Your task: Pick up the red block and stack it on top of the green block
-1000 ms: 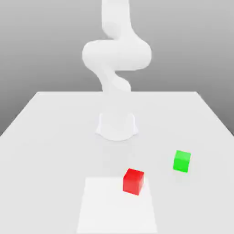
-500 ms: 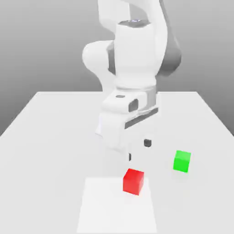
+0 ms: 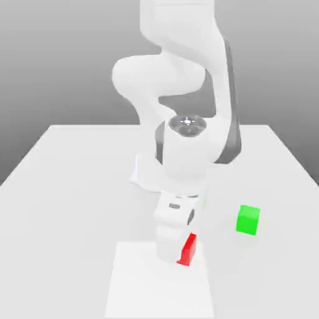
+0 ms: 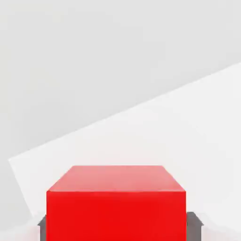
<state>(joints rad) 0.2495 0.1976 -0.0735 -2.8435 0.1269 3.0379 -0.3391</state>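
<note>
The red block (image 3: 189, 249) rests on a lighter white patch (image 3: 143, 293) near the table's front, partly covered by the white hand. My gripper (image 3: 177, 247) has come straight down over it. In the hand view the red block (image 4: 116, 202) sits between two dark finger pads (image 4: 193, 225), one against each side, so the gripper is shut on it. The green block (image 3: 248, 220) stands alone on the table toward the exterior view's right, a short way from the red one and apart from the arm.
The arm's white base (image 3: 144, 174) stands at the middle of the pale table (image 3: 68, 187), behind the blocks. The table's edges run along the exterior view's left and right.
The arm swung down from high up; the hand has dropped onto the red block and its fingers have closed on it. Both blocks stay where they were.
</note>
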